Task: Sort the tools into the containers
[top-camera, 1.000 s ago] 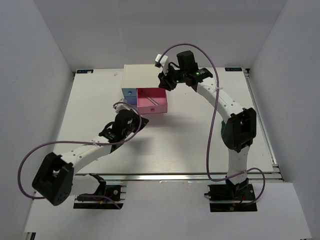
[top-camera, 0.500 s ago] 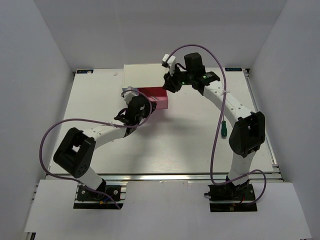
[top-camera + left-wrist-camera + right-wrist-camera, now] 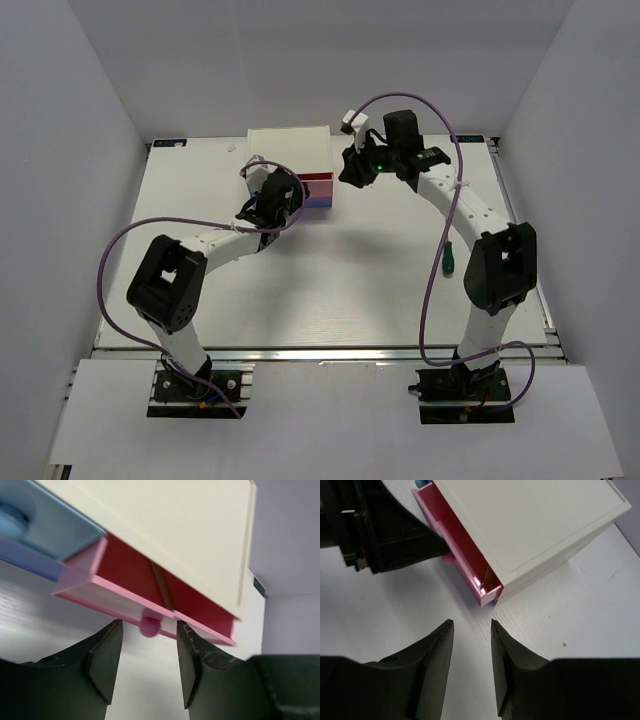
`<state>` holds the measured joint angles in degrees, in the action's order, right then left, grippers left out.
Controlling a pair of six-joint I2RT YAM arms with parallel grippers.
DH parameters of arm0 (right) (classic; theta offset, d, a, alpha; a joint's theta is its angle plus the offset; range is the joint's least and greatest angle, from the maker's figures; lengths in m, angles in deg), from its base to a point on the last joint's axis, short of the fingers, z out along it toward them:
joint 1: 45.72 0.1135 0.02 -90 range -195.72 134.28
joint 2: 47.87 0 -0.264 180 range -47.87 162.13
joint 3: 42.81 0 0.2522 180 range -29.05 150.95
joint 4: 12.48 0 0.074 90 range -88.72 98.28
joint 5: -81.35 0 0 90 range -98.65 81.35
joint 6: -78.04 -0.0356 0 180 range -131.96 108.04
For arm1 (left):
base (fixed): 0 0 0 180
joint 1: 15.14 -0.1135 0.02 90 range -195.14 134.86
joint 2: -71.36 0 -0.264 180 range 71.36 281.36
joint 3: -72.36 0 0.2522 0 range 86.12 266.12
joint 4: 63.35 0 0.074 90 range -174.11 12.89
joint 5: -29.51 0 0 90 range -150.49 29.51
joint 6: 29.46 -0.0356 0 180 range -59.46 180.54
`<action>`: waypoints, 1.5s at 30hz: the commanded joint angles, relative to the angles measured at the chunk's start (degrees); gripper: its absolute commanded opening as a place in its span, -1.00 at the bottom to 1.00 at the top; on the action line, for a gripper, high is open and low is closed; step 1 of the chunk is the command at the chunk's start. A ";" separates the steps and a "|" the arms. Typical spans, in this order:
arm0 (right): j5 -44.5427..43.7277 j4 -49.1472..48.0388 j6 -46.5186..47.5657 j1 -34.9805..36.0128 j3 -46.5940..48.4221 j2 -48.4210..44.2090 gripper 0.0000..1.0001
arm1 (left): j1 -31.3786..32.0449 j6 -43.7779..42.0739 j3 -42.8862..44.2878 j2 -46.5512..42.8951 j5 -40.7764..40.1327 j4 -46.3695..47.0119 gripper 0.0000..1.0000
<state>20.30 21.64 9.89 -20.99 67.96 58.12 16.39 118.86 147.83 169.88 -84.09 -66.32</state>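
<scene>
The left gripper [image 3: 148, 630] stood open, its dark fingers [image 3: 105, 665] flanking the small round knob [image 3: 149, 626] of the pink drawer [image 3: 117, 599]; whether they touched the knob could not be told. That drawer stuck out only a little from the white cabinet [image 3: 290, 148], which sat at about 11 o'clock on the table [image 3: 330, 290]. A slim tool [image 3: 162, 587] lay inside it, mostly hidden. In the left wrist view the light blue drawer [image 3: 50, 525] was at 10 o'clock from the pink one, with the periwinkle front [image 3: 27, 560] beneath it. The right gripper [image 3: 471, 626] was likewise open and empty, hovering just off the cabinet's 3 o'clock side. The green-handled screwdriver [image 3: 449, 260] lay on the table at 3 o'clock, well apart from the cabinet.
</scene>
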 commanded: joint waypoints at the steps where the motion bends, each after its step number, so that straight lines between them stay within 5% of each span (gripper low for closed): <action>1: 1.64 -2.43 -1.45 -0.73 -0.86 -3.86 -0.17 | -2.70 -0.67 3.23 1.85 -2.07 -1.03 0.13; 13: 2.08 -2.96 -1.98 -2.58 -4.72 -5.62 -0.15 | -5.60 -3.48 4.91 4.67 3.99 4.50 -0.27; 15: 2.25 -2.96 -2.16 -2.67 -5.08 -5.80 -0.15 | -5.60 -3.92 4.03 3.35 6.09 6.08 -0.41; 19: 2.60 -2.61 -1.98 -2.93 -6.13 -6.76 -0.14 | -5.69 -4.62 -1.22 -1.56 10.32 6.18 -1.00; 22: 3.13 -2.26 -1.46 -3.20 -7.97 -7.73 -0.10 | -5.69 -4.54 -6.15 -6.57 12.51 5.56 -1.00; 25: 5.93 0.20 0.90 -3.63 -8.77 -8.26 0.05 | -6.39 -5.41 -13.62 -9.48 15.84 8.36 -0.46; 26: 8.81 1.34 1.87 -3.81 -8.86 -8.26 0.11 | -6.83 -5.33 -16.16 -9.66 16.64 8.81 -0.15; 27: 10.15 3.52 2.75 -4.42 -8.77 -8.35 0.30 | -7.61 -5.41 -16.88 -9.49 17.43 9.16 -0.07; 29: 12.61 4.77 3.73 -4.87 -9.29 -8.61 0.36 | -8.24 -6.81 -17.24 -7.82 18.32 8.90 0.15; 45: 14.47 4.07 4.70 -9.61 -13.52 -9.93 0.15 | -12.10 -12.71 -2.13 16.25 27.73 22.35 0.23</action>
<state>32.89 25.79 13.80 -29.74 54.68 50.28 4.76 107.52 142.56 185.46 -58.06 -48.20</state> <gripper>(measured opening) 0.580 0.612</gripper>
